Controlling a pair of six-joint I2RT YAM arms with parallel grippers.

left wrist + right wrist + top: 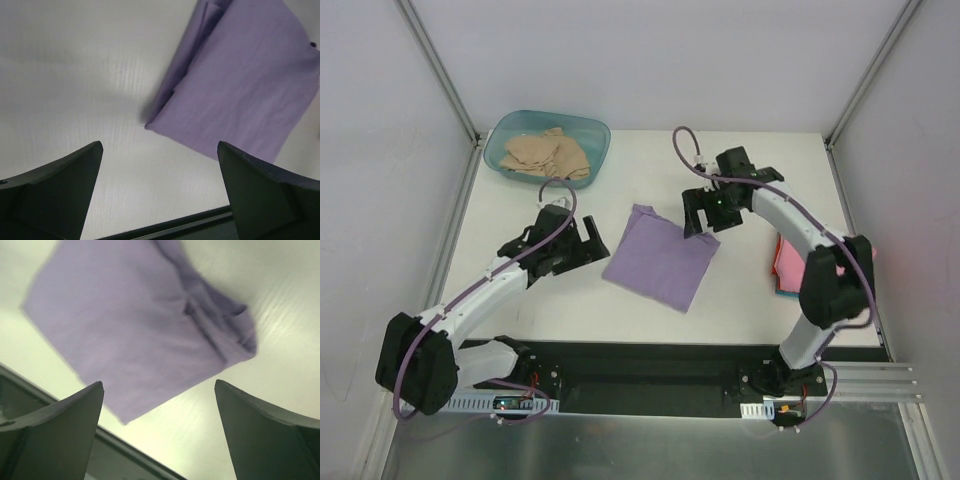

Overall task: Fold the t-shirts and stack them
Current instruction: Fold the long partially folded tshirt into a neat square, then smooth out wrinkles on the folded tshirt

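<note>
— Mid-counter (pixel 570 310) lies the purple shirt (pixel 662 256), folded square; what step?
— Unfolding, I judge. Left pincer (pixel 588 243) and right pincer (pixel 705 215) flank it, both spread apart, empty. Next: spread it out on the counter.

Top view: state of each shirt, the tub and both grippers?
Lavender shirt: folded, flat on table centre, not held.
Tan shirt: crumpled, unfolded, in tub.
Pink shirt: at right edge, partly hidden by right arm, on something teal; fold unclear.
Tub: upright, back left, holds tan shirt.
Left gripper: open, empty, left of lavender shirt.
Right gripper: open, empty, at lavender shirt's far corner.
</note>
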